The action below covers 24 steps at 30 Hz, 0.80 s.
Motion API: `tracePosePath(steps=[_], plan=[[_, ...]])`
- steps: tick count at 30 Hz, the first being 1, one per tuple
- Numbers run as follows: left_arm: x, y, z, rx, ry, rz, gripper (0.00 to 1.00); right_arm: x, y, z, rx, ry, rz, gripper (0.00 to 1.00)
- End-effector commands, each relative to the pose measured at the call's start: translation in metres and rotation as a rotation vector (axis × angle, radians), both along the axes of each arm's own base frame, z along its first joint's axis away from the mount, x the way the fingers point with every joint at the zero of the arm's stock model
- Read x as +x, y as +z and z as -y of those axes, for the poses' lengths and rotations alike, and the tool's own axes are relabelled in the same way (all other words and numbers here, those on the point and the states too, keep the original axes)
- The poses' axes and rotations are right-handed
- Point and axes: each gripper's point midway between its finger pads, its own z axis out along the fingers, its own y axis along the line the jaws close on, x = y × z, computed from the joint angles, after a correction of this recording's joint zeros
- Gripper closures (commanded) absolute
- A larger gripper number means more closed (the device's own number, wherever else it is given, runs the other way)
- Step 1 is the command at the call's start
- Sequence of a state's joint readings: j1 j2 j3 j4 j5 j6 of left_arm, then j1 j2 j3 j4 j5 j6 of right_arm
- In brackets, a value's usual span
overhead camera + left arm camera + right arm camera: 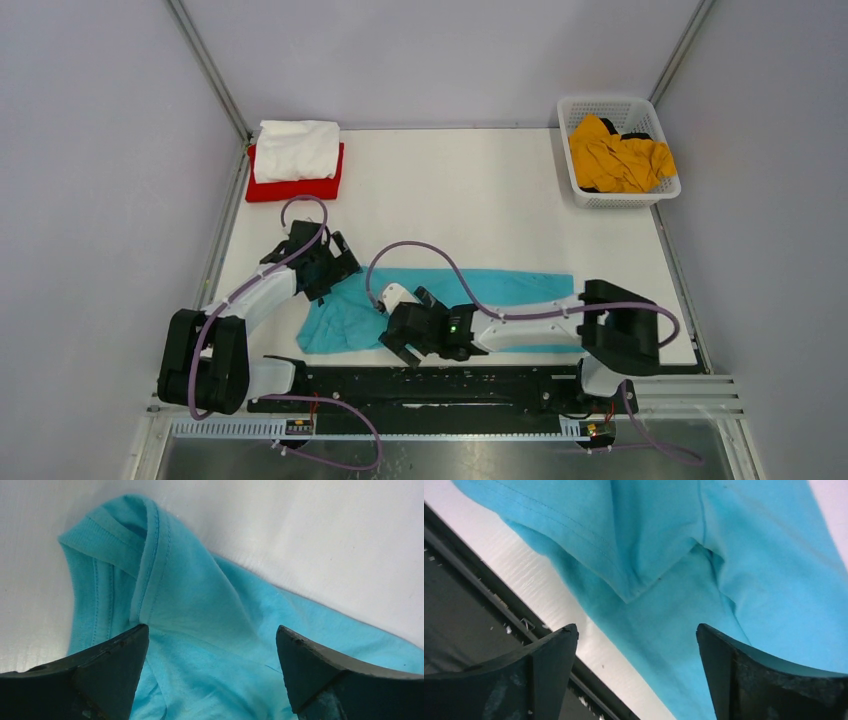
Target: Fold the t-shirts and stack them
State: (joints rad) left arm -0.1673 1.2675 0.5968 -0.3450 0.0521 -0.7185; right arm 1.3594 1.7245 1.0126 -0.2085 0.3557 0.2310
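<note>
The turquoise t-shirt lies spread lengthwise across the near part of the white table. My left gripper hovers open over its left end, where a folded sleeve and hem show between the wide-apart fingers. My right gripper is open too, low over the shirt's near edge, with nothing between its fingers. A folded white t-shirt rests on a folded red one at the back left. The mustard yellow t-shirt sits crumpled in the basket.
The white lattice basket stands at the back right corner. A black mounting rail runs along the table's near edge, just below the right gripper. Grey walls close in the table on three sides.
</note>
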Motion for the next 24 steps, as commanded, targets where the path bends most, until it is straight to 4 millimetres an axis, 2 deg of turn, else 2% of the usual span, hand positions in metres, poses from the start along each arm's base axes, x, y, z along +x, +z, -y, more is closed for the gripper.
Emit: tracePosePath(steps=[1,4,5,7,8,10,13,16,18,20,22,24], plan=[[0.021,0.014,-0.006,0.035,0.008,0.04,0.01,0.011,0.061,0.001,0.223,-0.084,0.083,0.01],[0.033,0.013,-0.005,0.042,0.013,0.035,0.01,0.028,0.073,0.025,0.325,-0.217,0.108,0.01],[0.039,0.014,-0.004,0.041,0.012,0.035,0.01,0.034,0.07,0.034,0.347,-0.265,0.082,0.01],[0.055,0.011,-0.001,0.037,0.015,0.023,0.01,0.044,0.057,0.052,0.395,-0.365,-0.021,0.01],[0.064,0.011,0.003,0.026,0.01,0.02,0.01,0.056,0.047,0.066,0.41,-0.445,-0.078,0.0],[0.082,0.007,0.011,0.004,-0.004,0.002,0.01,0.065,0.028,0.089,0.415,-0.554,-0.163,0.01],[0.115,0.002,0.025,-0.044,-0.018,-0.007,0.01,0.077,0.003,0.122,0.4,-0.709,-0.196,0.01],[0.155,-0.009,0.041,-0.1,-0.025,-0.033,0.01,0.088,-0.016,0.145,0.347,-0.811,-0.162,0.0],[0.196,-0.001,0.06,-0.166,-0.034,-0.005,0.01,0.086,-0.028,0.148,0.284,-0.809,-0.171,0.0],[0.231,0.004,0.08,-0.241,-0.047,0.015,0.01,0.074,-0.039,0.14,0.259,-0.772,-0.258,0.0],[0.27,0.012,0.106,-0.321,-0.071,0.055,0.01,0.057,-0.044,0.116,0.32,-0.697,-0.392,0.01],[0.305,0.023,0.14,-0.407,-0.124,0.101,0.01,0.033,-0.041,0.088,0.392,-0.599,-0.523,0.01]])
